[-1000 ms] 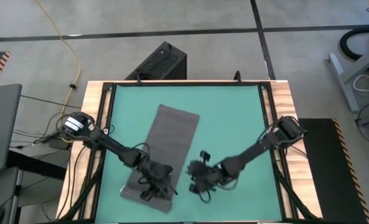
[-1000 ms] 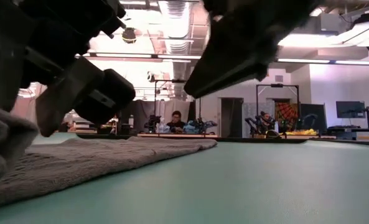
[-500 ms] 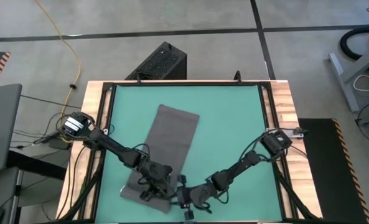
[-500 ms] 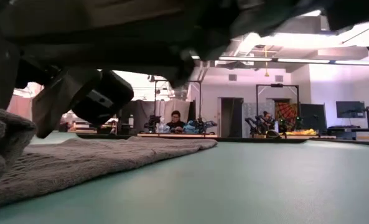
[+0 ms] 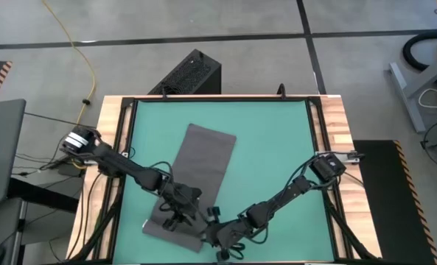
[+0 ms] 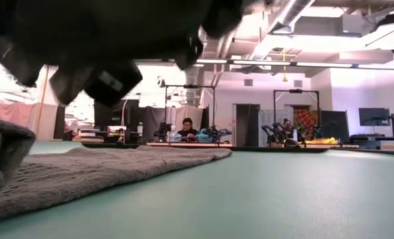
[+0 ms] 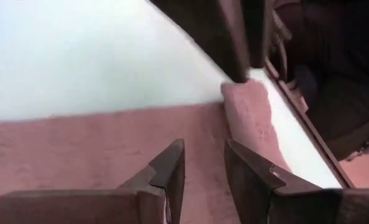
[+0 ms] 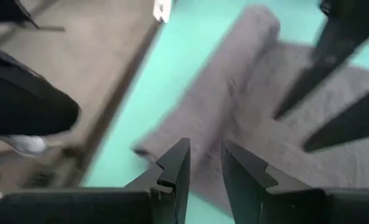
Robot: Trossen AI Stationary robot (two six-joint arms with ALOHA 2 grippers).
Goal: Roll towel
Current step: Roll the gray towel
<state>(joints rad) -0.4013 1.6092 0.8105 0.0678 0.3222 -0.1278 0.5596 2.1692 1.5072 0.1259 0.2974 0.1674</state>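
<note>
The dark grey towel [image 5: 200, 165] lies flat on the green mat, long axis running from far to near. Its near end is rolled into a short roll [image 8: 234, 68] that rests on the mat, also seen as a roll [image 6: 4, 156] in the low view. My left gripper [image 5: 175, 218] hovers over the towel just behind the roll, and its own view shows the left gripper [image 7: 204, 163] narrowly open with nothing between the fingers. My right gripper [image 5: 212, 234] is at the roll's right end, narrowly open [image 8: 204, 163] and empty.
The wooden table frame [image 5: 115, 147] borders the mat. Bare green mat [image 5: 277, 147] lies to the right of the towel. A black box [image 5: 187, 73] stands beyond the far edge. People sit at benches [image 6: 187, 129] in the room behind.
My right gripper has swung toward the table's near left, reaching the towel's rolled end, and has rolled about its own axis. My left gripper has lifted up off the towel. The towel has stayed where it was.
</note>
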